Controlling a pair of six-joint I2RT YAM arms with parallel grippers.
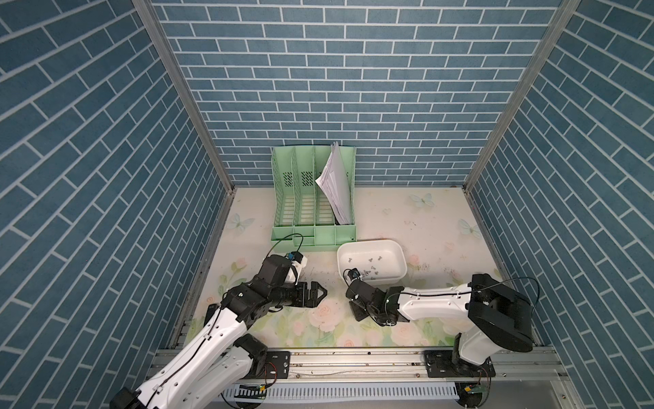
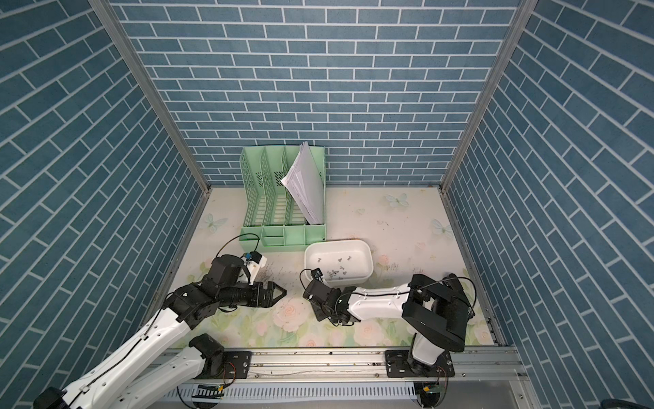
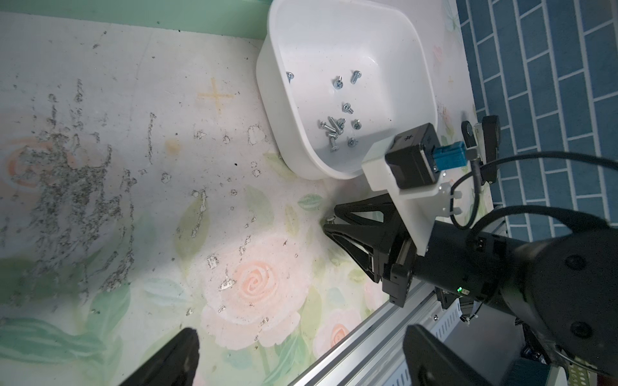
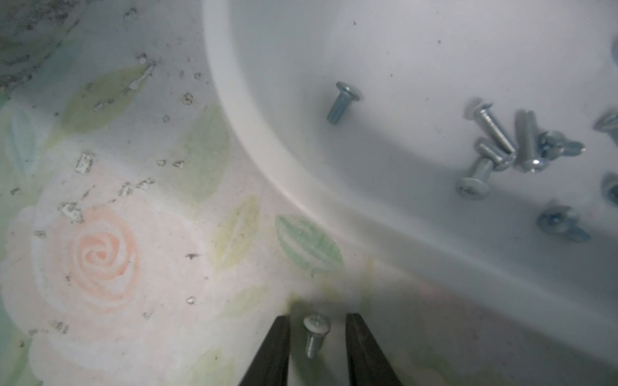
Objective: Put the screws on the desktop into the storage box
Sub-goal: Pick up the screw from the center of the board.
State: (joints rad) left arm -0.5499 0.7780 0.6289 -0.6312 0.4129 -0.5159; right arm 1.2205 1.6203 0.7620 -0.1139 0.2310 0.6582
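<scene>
Just off a near corner of the shallow white plastic storage box [image 1: 389, 248], on the cream rose-printed desktop [image 1: 424, 219]: one small grey round-headed screw [image 4: 314, 334], lying flat. Straddled by the right gripper [image 4: 317, 317], black fingers [image 4: 277, 351] narrowly apart, a sliver of gap on either side, gripping nothing. Inside the box, a loose heap of grey metal screws [image 3: 334, 128], with several more scattered singly.

Well apart from the box, the left gripper [image 1: 318, 292], raised over a printed rose, spread wide and empty. Just behind the box, a mint-green slotted file organiser [image 1: 304, 212] with a leaning sheaf of white papers [image 1: 336, 187] in its end slot. Beneath the left arm, a patch of dark scratch marks [image 3: 77, 200].

In both top views, lone screw and right fingertips hidden beneath the right wrist and its camera. Box cut off at the frame edge in the right wrist view, outermost screws there blurred.
</scene>
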